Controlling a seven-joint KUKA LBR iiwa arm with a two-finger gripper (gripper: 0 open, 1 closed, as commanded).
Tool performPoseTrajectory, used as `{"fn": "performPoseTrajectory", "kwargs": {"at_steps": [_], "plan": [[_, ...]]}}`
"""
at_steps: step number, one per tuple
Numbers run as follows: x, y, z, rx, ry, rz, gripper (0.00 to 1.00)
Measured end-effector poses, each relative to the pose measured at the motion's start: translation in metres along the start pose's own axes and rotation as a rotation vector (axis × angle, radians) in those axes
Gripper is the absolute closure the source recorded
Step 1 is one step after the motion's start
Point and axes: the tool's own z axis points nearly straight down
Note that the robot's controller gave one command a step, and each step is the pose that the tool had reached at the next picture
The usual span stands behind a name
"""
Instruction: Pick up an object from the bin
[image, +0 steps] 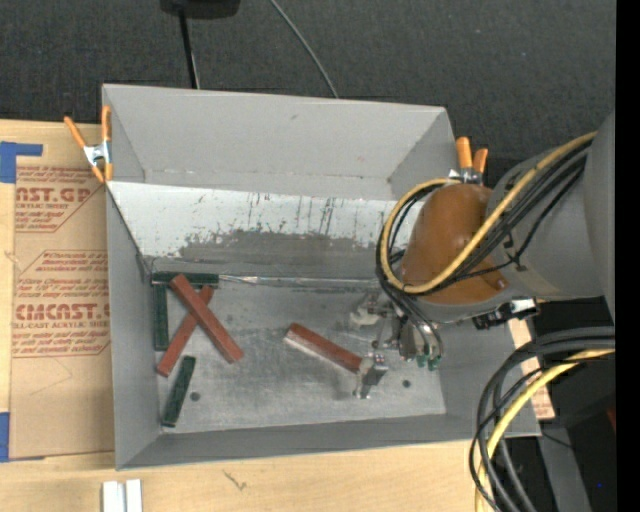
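Nothing is lifted yet. Near the front, the gripper (372, 378) is down on the floor of the bin (270, 130), right at the end of a reddish-brown bar (322, 348) lying flat mid-bin. Clenched or released? I cannot tell, because the wrist (450, 245) crowds over it. Farther back on the left, crossed red bars (200, 322) sit untouched.

The bin (270, 130) is lit softly from above. Its back wall is made bright, and its floor is kept a little darker. A soft shadow is cast under the arm (560, 230). A faint shine is seen on the orange cover (445, 240).
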Motion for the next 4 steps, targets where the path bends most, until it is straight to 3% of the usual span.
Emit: {"fn": "performPoseTrajectory", "kwargs": {"at_steps": [1, 2, 4], "plan": [[0.008, 0.042, 0.030, 0.000, 0.001, 0.094, 0.00], [0.005, 0.086, 0.031, 0.003, -0.018, 0.114, 1.00], [0.005, 0.085, 0.027, 0.002, -0.013, 0.114, 1.00]]}}
